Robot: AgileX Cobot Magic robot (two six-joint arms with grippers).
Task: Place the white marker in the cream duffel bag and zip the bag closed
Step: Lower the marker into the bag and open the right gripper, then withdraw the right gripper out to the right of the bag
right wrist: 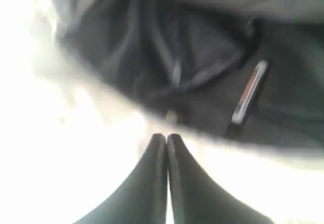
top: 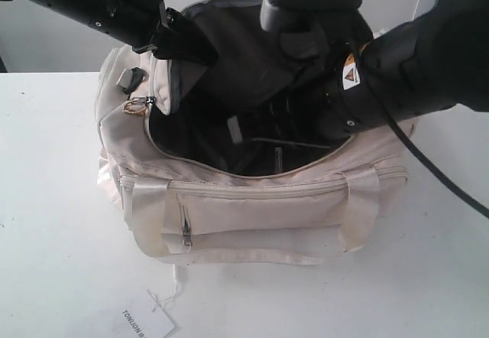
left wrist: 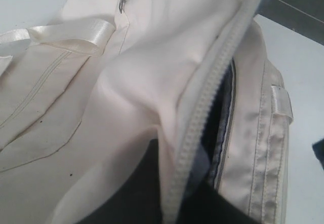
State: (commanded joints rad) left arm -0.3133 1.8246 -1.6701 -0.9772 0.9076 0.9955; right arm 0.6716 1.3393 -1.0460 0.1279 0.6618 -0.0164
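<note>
The cream duffel bag (top: 252,208) stands wide open on the table and shows its dark lining. My left gripper (top: 174,41) holds the bag's top flap up at the back left. In the left wrist view this gripper (left wrist: 177,183) is shut on the flap's zip edge (left wrist: 207,112). My right arm reaches down into the opening from the right. There my right gripper (right wrist: 166,136) is shut with nothing between its fingers. The white marker (right wrist: 248,96), with red print and a black cap, lies loose on the lining inside the bag, apart from the fingers.
A gold ring zip pull (top: 136,106) hangs at the bag's left end. Satin handles (top: 150,200) drape over the front pocket. A white paper tag (top: 145,323) on a string lies on the white table (top: 53,200) in front of the bag.
</note>
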